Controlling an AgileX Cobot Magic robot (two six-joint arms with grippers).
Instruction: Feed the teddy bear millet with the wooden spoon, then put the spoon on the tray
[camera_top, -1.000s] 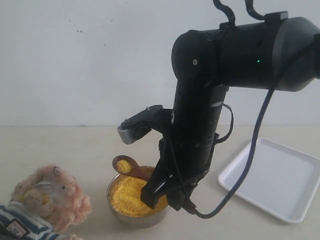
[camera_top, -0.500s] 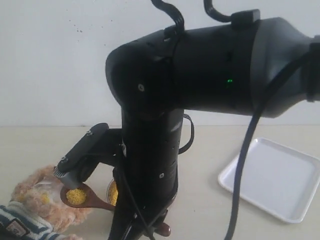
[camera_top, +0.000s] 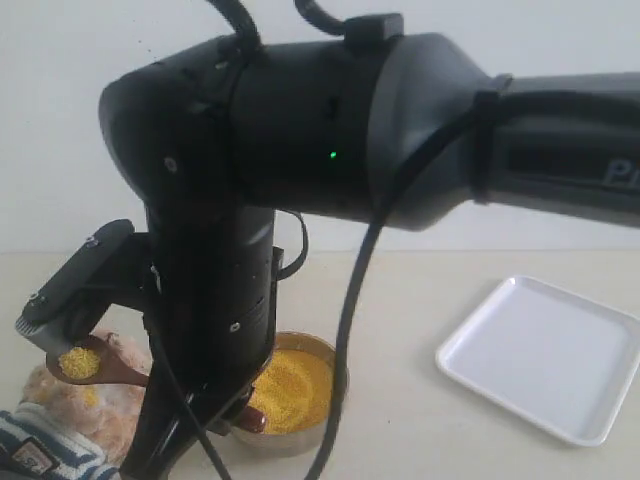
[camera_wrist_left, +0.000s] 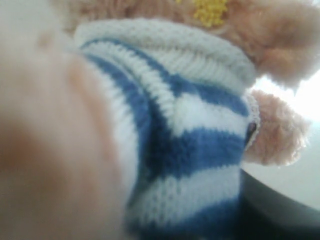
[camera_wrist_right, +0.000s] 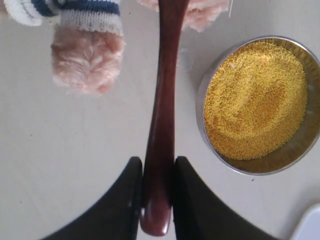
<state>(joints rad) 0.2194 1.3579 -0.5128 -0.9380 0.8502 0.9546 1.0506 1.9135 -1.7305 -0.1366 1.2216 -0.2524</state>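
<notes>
Grip check: right claw (camera_wrist_right: 157, 172) clamped on wooden spoon (camera_wrist_right: 164, 90) handle. Loaded spoon tip at teddy bear (camera_top: 70, 405) head, probably touching; arm blocks view. Millet (camera_wrist_right: 255, 100) in steel bowl (camera_wrist_right: 300, 150) beside bear. Tray (camera_top: 540, 355) well apart on worktop (camera_top: 400, 300). Left claw partly in view.

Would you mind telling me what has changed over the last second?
The right gripper, shut on the spoon throughout, carried its load of millet left from the bowl to the face of the bear. The bear, bowl and tray stayed put.
</notes>
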